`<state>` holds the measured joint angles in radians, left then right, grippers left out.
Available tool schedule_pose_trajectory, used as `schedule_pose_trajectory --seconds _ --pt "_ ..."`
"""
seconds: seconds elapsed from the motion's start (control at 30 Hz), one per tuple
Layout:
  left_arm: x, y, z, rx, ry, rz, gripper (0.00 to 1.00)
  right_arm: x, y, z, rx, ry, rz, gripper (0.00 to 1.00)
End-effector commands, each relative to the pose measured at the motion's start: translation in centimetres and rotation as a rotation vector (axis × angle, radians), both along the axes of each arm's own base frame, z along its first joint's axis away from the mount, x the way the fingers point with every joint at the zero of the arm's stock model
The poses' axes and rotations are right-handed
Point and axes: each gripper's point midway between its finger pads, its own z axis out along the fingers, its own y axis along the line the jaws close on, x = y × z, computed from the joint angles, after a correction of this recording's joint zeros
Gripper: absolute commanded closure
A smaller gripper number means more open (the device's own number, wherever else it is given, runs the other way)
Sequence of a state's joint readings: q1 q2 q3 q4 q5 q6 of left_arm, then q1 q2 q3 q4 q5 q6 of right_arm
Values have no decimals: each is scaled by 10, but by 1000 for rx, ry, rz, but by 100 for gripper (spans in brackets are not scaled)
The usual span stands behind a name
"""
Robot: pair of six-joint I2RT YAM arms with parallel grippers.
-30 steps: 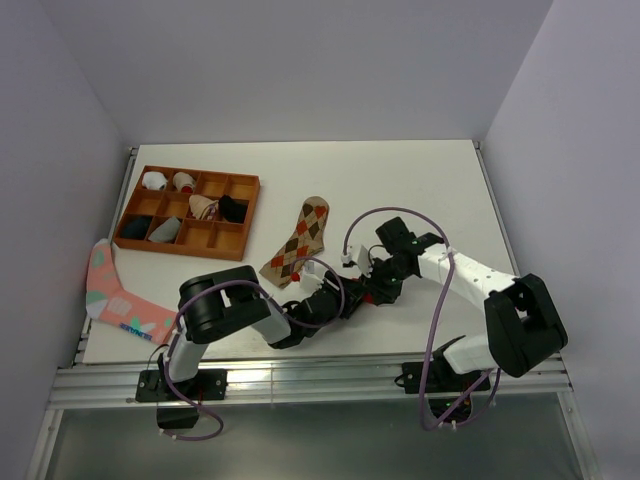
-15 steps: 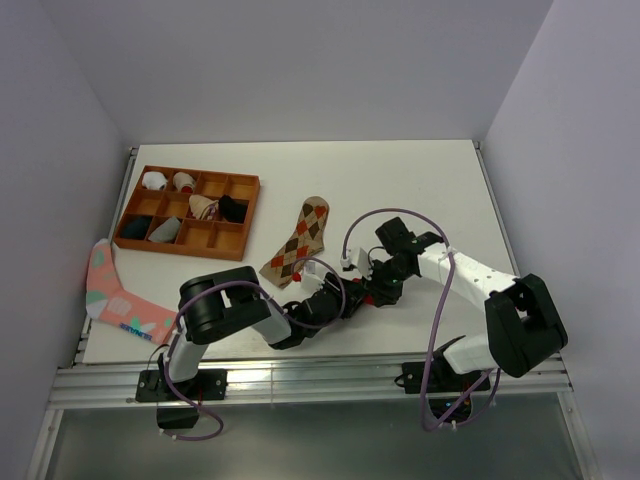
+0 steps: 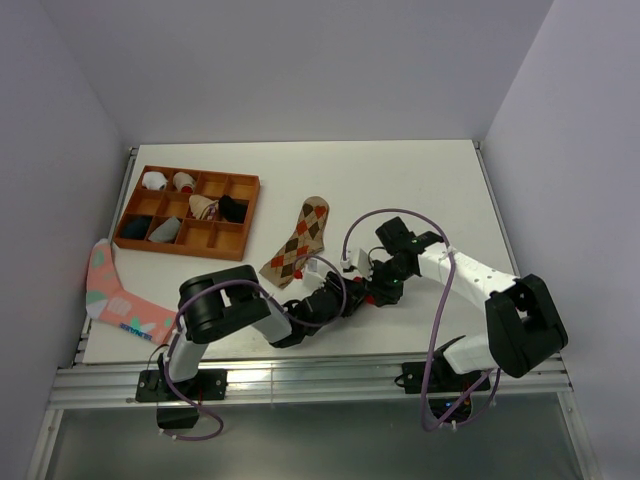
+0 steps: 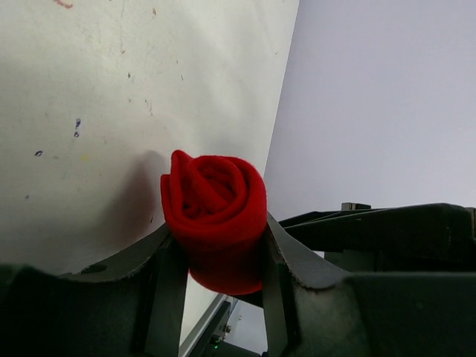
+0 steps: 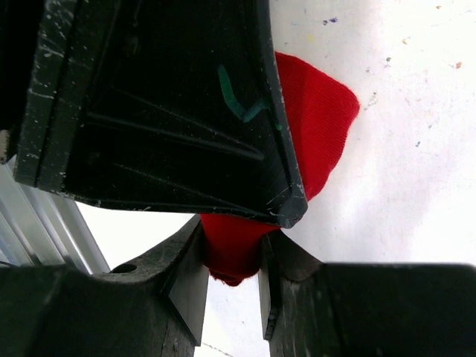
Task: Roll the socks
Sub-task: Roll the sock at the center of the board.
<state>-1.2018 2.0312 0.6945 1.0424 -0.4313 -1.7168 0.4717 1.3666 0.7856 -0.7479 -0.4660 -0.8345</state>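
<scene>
The red sock [image 4: 216, 216] is rolled into a tight spiral, clamped between my left gripper's fingers [image 4: 277, 260]. In the right wrist view the same red sock [image 5: 316, 126] is also pinched at its end between my right gripper's fingers [image 5: 186, 286], with the left gripper's black finger lying over it. In the top view both grippers meet at the red roll [image 3: 372, 296] near the table's front middle: left gripper [image 3: 355, 300], right gripper [image 3: 385, 290]. The tan argyle sock [image 3: 298, 243] lies flat just left of them.
A brown wooden tray [image 3: 245, 215] with compartments holding several rolled socks stands at the back left. A pink sock [image 3: 112, 292] with teal and white markings lies at the left table edge. The table's front edge and metal rail run just below the grippers.
Almost nothing differs. Both grippers stay together on the red roll; the left wrist has shifted very slightly.
</scene>
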Motion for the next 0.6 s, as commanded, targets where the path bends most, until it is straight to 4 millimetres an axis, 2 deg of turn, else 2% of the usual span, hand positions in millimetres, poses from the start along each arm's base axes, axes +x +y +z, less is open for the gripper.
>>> schedule_pose_trajectory --seconds 0.0,0.03,0.13,0.4,0.57 --pt "13 -6 6 46 -46 -9 100 -10 38 35 188 10 70 83" --pt "15 -6 7 52 -47 -9 100 -8 38 35 182 0 56 74" --pt "15 -6 11 51 -60 -21 100 0 37 40 175 -34 27 58" --pt "21 -1 24 69 -94 -33 100 16 30 54 139 -103 -65 44" --pt "24 3 33 72 -117 -25 100 21 20 53 96 -124 -108 40"
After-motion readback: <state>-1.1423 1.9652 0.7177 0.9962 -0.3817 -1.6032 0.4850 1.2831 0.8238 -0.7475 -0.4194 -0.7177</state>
